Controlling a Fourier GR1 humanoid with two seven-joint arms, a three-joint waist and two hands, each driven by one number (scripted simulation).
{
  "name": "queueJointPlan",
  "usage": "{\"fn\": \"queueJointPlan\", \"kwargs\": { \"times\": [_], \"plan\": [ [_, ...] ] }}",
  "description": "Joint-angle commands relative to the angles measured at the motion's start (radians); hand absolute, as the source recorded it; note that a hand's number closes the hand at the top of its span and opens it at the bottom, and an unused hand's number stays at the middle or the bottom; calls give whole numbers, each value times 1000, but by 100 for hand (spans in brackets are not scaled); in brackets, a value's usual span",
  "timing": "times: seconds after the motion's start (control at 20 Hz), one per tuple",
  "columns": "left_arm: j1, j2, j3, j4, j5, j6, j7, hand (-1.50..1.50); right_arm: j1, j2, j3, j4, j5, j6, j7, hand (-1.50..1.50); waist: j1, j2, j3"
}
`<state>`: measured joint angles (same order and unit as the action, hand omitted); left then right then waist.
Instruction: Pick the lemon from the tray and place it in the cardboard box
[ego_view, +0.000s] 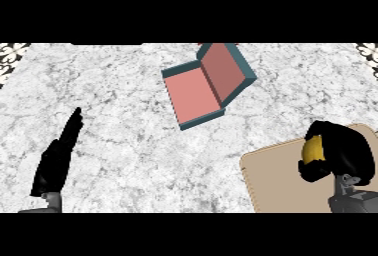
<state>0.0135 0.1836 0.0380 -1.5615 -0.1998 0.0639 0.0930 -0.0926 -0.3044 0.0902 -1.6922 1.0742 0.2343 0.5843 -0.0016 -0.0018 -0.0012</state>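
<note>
Right hand (336, 152): fingers (353, 150) clenched around lemon (315, 151), above tray (284, 180) at near right, apparently for transfer. Cardboard box (207, 85): open, far centre on worktop (133, 125). Left hand (57, 155): fingers straight, released, resting near left.

No text can be read anywhere; the box (209, 82) at the far middle bears no label or brand. The tray (284, 180) at the near right shows no number or sign.
</note>
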Motion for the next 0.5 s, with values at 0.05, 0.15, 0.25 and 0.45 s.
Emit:
{"fn": "queueJointPlan", "kwargs": {
  "times": [0.05, 0.15, 0.25, 0.45],
  "plan": [
    [0, -6, 4, 11, -7, -3, -19, 0, -12, -26, -35, -169, 19, 69, 59, 150, -2, 0, 1],
    [7, 11, 23, 7, 19, -36, -28, 0, -9, 18, -27, -243, -5, 97, 87, 150, -1, 0, 1],
    [5, 13, 31, -25, 16, -19, 27, 0, -33, 2, -46, -303, -72, 87, 13, 150, -2, -3, 1],
    [6, -13, 0, -6, -4, -9, 4, 0, -129, 101, -80, -308, -183, -39, -58, 150, 4, 0, 2]
  ]
}}
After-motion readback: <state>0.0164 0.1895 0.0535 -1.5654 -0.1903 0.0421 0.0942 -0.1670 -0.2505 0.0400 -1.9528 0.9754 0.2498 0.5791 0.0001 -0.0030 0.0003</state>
